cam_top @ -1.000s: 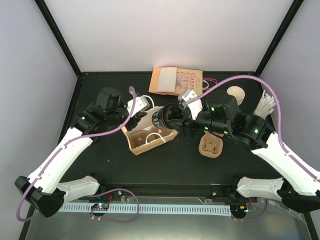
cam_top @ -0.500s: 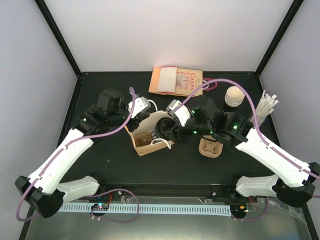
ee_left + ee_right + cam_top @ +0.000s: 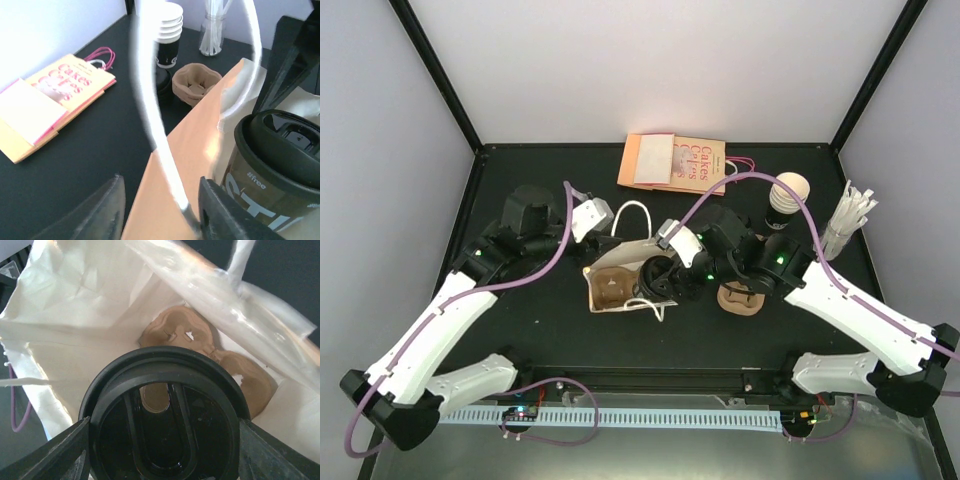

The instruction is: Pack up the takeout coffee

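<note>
The takeout coffee (image 3: 165,425), a black cup with a black lid, sits between the fingers of my right gripper (image 3: 165,440), which is shut on it. It hangs in the mouth of the brown paper bag (image 3: 630,250), whose cream inside (image 3: 75,315) holds a brown pulp carrier (image 3: 175,332) just below the cup. In the left wrist view the cup (image 3: 280,165) shows beyond the bag's side (image 3: 190,150). My left gripper (image 3: 160,210) is open beside the bag, and the bag's white handle (image 3: 150,110) runs loose between its fingers.
A second pulp carrier (image 3: 741,292) lies just right of the bag under my right arm. A stack of cups (image 3: 786,200) and a bundle of white straws (image 3: 848,212) stand at the back right. Flat printed bags (image 3: 675,162) lie at the back.
My right gripper has carried the coffee down into the bag's mouth. My left gripper has opened, let go of the bag's handle and drawn back a little.
</note>
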`<control>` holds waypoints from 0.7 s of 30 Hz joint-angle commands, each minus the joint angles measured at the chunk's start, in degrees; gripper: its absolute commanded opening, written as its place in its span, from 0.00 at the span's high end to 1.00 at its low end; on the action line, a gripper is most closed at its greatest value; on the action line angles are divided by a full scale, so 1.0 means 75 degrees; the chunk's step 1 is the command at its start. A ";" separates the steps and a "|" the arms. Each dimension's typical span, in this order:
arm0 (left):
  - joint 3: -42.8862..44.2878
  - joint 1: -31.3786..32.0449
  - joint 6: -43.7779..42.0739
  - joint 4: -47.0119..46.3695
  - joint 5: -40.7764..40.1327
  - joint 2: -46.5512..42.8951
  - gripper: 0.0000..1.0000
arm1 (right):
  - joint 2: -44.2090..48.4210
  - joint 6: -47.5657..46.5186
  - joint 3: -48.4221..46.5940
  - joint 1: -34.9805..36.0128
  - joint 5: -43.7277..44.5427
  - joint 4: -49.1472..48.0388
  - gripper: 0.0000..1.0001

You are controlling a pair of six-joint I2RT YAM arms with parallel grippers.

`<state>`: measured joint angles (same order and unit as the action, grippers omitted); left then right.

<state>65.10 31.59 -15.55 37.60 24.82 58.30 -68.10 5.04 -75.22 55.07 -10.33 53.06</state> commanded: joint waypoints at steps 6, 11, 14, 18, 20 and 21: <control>-0.0058 0.0051 0.0327 0.0162 0.0117 -0.0881 0.25 | 0.0346 0.0113 0.0338 0.0107 -0.0099 0.0065 0.45; -0.0074 0.0053 0.0841 0.0439 -0.0545 -0.1285 0.01 | 0.0413 0.0113 0.0445 0.0144 -0.0009 -0.0006 0.45; 0.0160 0.0042 0.1367 0.0743 -0.0981 -0.1445 0.01 | 0.0434 0.0108 0.0538 0.0157 0.0039 -0.0072 0.45; 0.0213 0.0052 0.0561 0.1054 -0.0074 -0.1507 0.01 | 0.0431 0.0113 0.0604 0.0158 0.0064 -0.0111 0.45; 0.0353 0.0050 0.0356 0.1346 0.0013 -0.1315 0.04 | 0.0441 0.0113 0.0607 0.0163 0.0070 -0.0130 0.45; 0.0450 0.0047 0.0217 0.1516 0.0223 -0.1185 0.06 | 0.0456 0.0113 0.0608 0.0160 0.0081 -0.0126 0.45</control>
<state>64.93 31.59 -10.13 43.68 22.13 47.40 -65.82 5.28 -71.05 55.92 -10.48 53.10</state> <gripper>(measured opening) 0.972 0.742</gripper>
